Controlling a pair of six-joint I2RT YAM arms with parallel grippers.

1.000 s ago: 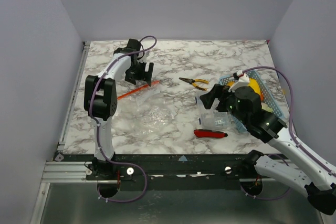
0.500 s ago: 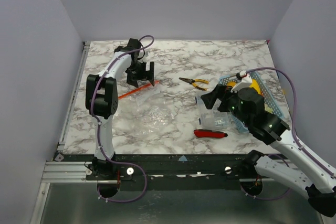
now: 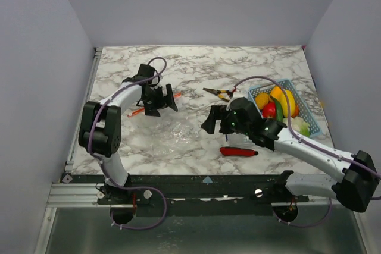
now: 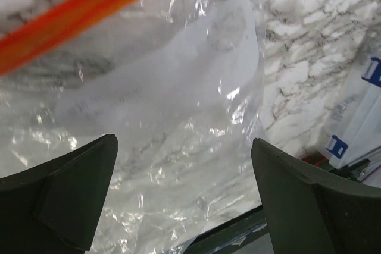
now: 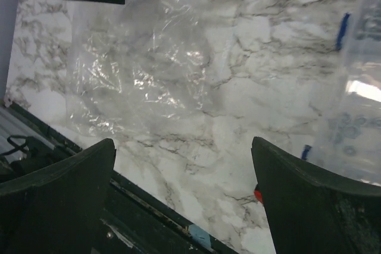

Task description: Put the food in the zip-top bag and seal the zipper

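This is a robotics lab test cell, not a lived-in room. Plain pale grey-violet walls (image 3: 196, 4) box in a marble-patterned tabletop (image 3: 238, 66) on three sides. An aluminium rail (image 3: 77, 193) runs along its near edge, where the white-and-black left arm (image 3: 116, 96) and right arm (image 3: 309, 150) are mounted, trailing purple cables (image 3: 256, 77). The props look staged: glossy toy food (image 3: 277, 102) in a blue mesh basket (image 3: 309, 108).

Left arm (image 3: 116, 96), right arm (image 3: 303, 145): jaws apart.
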